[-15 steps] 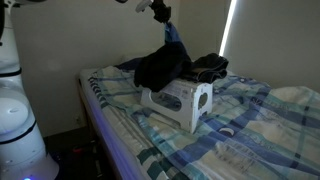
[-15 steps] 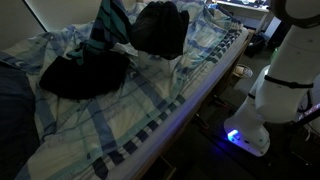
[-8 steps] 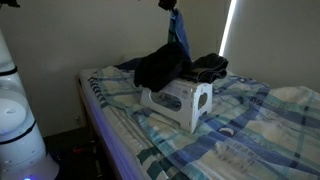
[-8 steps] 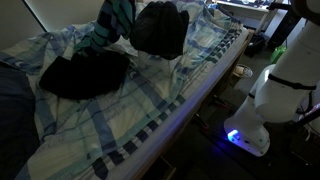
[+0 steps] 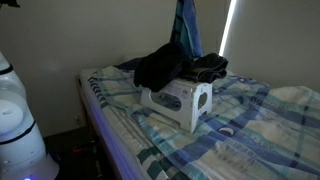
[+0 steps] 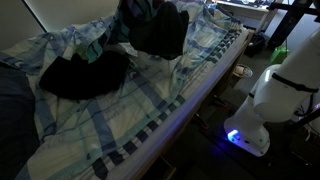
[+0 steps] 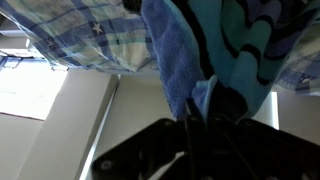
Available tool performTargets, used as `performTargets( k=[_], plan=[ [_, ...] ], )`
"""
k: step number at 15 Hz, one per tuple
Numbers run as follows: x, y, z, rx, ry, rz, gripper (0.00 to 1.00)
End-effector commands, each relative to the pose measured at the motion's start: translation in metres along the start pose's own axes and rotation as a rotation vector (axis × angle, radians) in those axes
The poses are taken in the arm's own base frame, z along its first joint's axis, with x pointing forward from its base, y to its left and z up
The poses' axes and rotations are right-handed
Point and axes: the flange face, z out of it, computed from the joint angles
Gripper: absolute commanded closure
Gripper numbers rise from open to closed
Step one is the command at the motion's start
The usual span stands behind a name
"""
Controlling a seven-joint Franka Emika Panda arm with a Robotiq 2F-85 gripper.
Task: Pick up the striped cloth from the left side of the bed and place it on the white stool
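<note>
Lifted and carried sideways since a second ago: striped cloth [image 5: 186, 25], earlier trailing up from the dark heap, now higher and nearer the bright window strip [image 5: 228, 30]. Upper end cut off by the top of the frame.

Striped cloth, one. Limp, hanging in long folds above the rear of the white stool [image 5: 178, 103]. Lower end close over the heap there; touching or not, cannot tell. Napped like towelling in the wrist view [image 7: 175, 60], medium blue with teal and dark bands.

Pincer [image 7: 205, 118], one. Dark, hard-edged, closed on a gathered fold of the cloth. Out of frame in both exterior views.

White stool, one. Smooth moulded plastic, boxy, rounded corners, oval cut-out in the near side. Standing on the table.

Black garments, two. Soft, bunched, matt. First garment [image 5: 160, 68] heaped on the stool top and spilling over its far edge. Second garment [image 5: 212, 68] lying just behind the stool.

Table [image 5: 250, 125], one: a wide bed under a rumpled sheet, plaid in blue, white and dark.

Robot base [image 5: 15, 125], one. White, glossy, rounded, beside the table.
</note>
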Motion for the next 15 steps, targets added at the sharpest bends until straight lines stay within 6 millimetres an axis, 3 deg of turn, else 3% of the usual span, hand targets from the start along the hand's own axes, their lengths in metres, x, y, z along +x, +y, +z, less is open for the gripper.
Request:
performTargets(
  k=[1, 5, 8, 15],
  plan=[
    [-0.006, 0.032, -0.021, -0.059, 0.003, 0.046, 0.95],
    [-0.010, 0.069, -0.032, -0.106, -0.016, 0.087, 0.95],
    [-0.016, 0.102, -0.028, -0.147, -0.049, 0.131, 0.95],
    [-0.036, 0.173, 0.010, -0.221, -0.149, 0.233, 0.95]
  ],
)
